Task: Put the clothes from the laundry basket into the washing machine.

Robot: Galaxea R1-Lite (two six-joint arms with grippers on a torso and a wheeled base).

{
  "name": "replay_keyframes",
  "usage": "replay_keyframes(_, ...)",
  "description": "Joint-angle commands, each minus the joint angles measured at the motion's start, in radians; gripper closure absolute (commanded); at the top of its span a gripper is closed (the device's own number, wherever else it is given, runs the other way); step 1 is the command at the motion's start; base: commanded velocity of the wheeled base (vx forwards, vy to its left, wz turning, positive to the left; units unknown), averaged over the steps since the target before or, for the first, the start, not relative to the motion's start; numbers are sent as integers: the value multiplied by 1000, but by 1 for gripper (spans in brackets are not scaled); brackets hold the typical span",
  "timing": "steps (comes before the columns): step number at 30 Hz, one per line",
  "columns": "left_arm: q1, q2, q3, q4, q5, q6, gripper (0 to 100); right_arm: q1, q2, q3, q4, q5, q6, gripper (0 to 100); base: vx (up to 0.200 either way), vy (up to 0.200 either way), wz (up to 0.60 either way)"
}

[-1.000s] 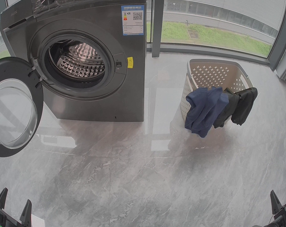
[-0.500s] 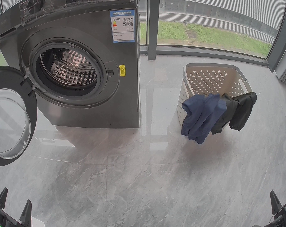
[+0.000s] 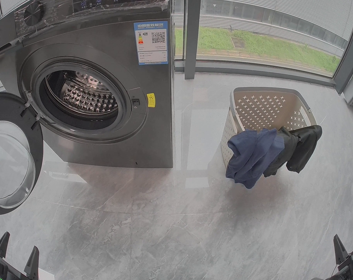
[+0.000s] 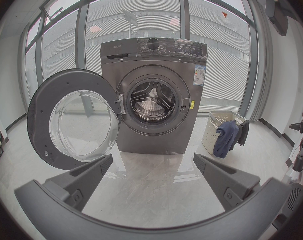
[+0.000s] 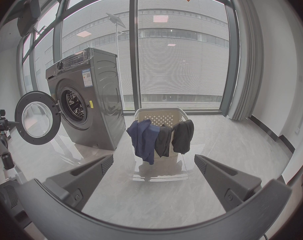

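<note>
Right of centre in the head view, the laundry basket point(image 3: 235, 98) stands on the pale floor point(image 3: 164, 222). A blue garment point(image 3: 254, 156), a dark grey garment point(image 3: 280, 152) and a black garment point(image 3: 305, 146) are draped over its near rim and hang down the outside. The washing machine point(image 3: 95, 98) fills the upper left, its round door point(image 3: 9, 160) swung wide at the left edge and the drum point(image 3: 83, 96) looking bare.

Nothing has gone in yet, so the step in hand is probably getting within reach for the first pick. It would go best by closing on the basket squarely, then pinching a garment where it bunches over the rim, not by its hanging tail, so that it lifts clear without dragging or tipping the light basket.

The left hand point(image 3: 20, 242) sits in the lower left corner and the right hand point(image 3: 347, 230) in the lower right. Both are spread wide and hold nothing. The clothes lie well apart from both, nearer the right hand.
</note>
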Motion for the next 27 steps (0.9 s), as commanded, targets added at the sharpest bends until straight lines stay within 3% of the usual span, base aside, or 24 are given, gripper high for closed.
replay_keyframes(1,0,-12,18,-1,2,-3,0,-1,-15,18,0,0,-1,0,0,-200,0)
replay_keyframes(14,0,-12,18,-1,5,-7,0,-1,-15,18,0,0,-1,0,0,-200,0)
replay_keyframes(19,0,-12,18,-1,11,-25,0,-1,-15,18,0,0,-1,0,0,-200,0)
replay_keyframes(27,0,-12,18,-1,11,-26,0,-1,-15,18,0,0,-1,0,0,0,0)
